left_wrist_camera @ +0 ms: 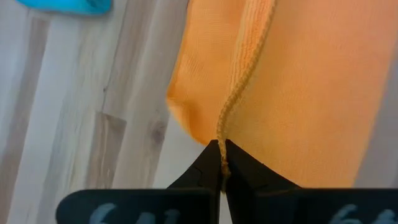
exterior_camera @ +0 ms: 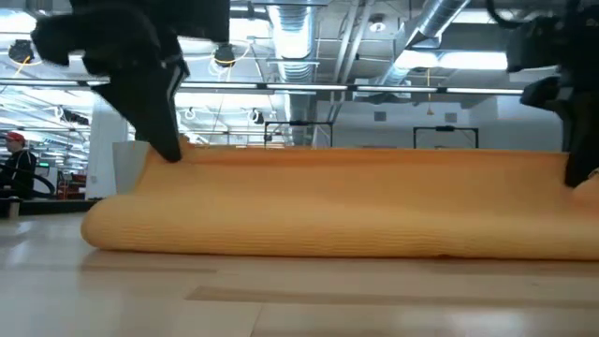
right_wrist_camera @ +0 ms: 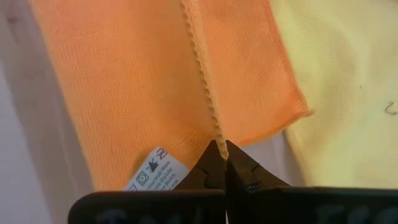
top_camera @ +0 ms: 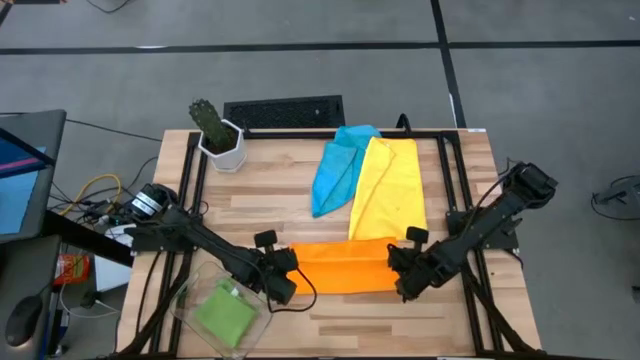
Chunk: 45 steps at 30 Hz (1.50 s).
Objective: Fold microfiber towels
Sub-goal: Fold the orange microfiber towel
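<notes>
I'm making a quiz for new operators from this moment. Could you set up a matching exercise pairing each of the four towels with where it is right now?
Things:
1. orange towel
2. green towel
3. light blue towel
4. yellow towel

Places:
A. folded, in the clear container at the table's near left corner
B. pinched at its two ends by the left gripper and right gripper
C. crumpled near the far edge, between the cactus and the yellow towel
D. spread flat right of centre

Pairs: 1-B, 2-A, 3-C, 4-D
</notes>
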### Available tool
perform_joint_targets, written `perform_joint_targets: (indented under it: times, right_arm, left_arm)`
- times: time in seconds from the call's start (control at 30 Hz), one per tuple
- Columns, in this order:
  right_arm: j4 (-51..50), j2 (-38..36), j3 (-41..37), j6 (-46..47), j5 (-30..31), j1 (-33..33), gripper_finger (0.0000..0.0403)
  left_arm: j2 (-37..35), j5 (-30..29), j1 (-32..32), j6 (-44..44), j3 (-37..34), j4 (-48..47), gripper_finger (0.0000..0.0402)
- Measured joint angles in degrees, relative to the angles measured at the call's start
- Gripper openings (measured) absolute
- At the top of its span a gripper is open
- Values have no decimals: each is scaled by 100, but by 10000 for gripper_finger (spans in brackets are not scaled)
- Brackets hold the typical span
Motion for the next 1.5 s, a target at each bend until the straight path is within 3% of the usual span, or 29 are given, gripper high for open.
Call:
perform_joint_targets:
  times: [0.2,0.43,0.93,1.17,1.5]
  right_arm:
    - [-27,-1,0,-480,-107,-348,9]
    - [252,-3,-286,-379,-366,-414,11]
    - [305,-3,-438,-408,-197,-731,28]
    - [305,-3,-440,-482,-209,-902,77]
    - [295,-3,-440,-480,-114,-1063,179]
  left_arm:
    - [1,4,84,-89,-286,282,0]
    - [1,-21,226,-87,-346,436,0]
    - [1,-24,336,16,-341,539,0]
    - [1,162,336,12,-341,719,12]
    - [-1,285,349,-153,-341,704,119]
